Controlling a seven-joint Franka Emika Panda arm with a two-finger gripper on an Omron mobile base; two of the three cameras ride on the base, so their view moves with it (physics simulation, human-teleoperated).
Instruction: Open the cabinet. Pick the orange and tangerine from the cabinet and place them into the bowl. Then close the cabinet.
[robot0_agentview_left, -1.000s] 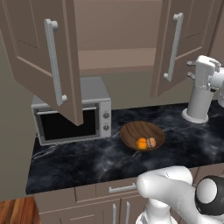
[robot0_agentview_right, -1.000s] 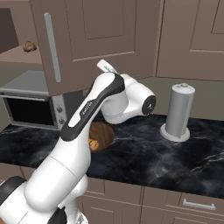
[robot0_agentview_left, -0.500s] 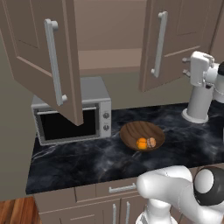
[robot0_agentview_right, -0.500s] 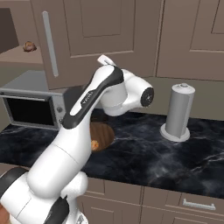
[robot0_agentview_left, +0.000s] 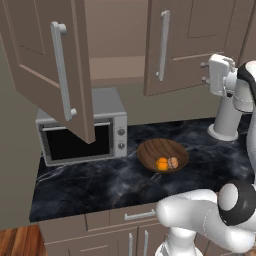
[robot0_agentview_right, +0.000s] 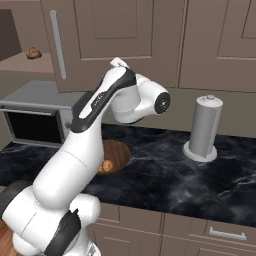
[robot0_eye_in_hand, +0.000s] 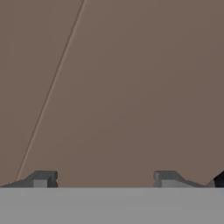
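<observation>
Tool (robot0_eye_in_hand: 100, 178) spread wide, empty — pads facing cabinet (robot0_agentview_left: 200, 45) right door, left door ajar

The cabinet (robot0_agentview_left: 195, 45) has matt taupe-brown panelled doors that look like painted wood, and its long bar handles (robot0_agentview_left: 162, 45) look like brushed silver metal. The bowl (robot0_agentview_left: 162, 156) is dark brown wood with visible grain and a soft shine. The counter (robot0_agentview_left: 100, 185) looks like polished black marble with pale veins, and the microwave (robot0_agentview_left: 82, 130) has a silver metal-like body and a glossy dark door.
</observation>
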